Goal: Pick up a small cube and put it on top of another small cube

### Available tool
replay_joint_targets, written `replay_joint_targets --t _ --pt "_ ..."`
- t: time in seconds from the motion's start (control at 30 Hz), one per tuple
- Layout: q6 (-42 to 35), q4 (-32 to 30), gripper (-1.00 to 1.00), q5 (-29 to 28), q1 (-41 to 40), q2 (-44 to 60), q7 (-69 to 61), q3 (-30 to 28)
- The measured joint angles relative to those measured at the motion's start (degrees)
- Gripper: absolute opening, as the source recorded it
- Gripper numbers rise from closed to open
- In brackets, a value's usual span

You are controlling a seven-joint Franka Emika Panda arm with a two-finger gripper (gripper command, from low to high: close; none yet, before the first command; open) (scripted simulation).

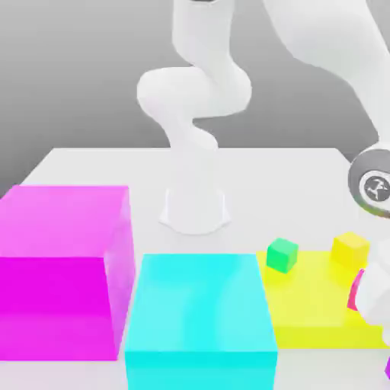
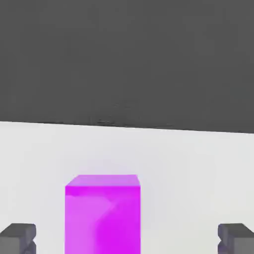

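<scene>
- As one moves from the exterior view's left, a large magenta block comes first, then a wide cyan block at lower centre, both on a pale tabletop.
- Right of centre, a low yellow slab carries a small green cube, a small yellow cube and a partly hidden pinkish-red cube.
- At the lower right edge, a purple piece is cut off.
- In the hand view, the two-finger gripper has its fingers wide apart; a magenta block-shaped object lies off-centre between their lines, nearer one finger. If this is the target, the hand probably needs a sideways shift, with room for it.
</scene>
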Motion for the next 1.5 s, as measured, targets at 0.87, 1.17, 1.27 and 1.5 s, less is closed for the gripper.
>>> replay_joint_targets --t 0.87,1.17,1.27,1.5 --pt "-9.3 -15.5 -1.00 5.3 -0.7 -22.1 -8.7 5.5" --pt "-10.0 -33.4 -1.00 20.9 3.1 -43.5 -23.6 2.5" --pt "-9.9 -39.8 -1.00 26.1 5.2 -50.9 -28.5 0.2" --pt "-6.9 -51.6 -1.00 33.3 8.9 -61.8 -35.5 -5.0"
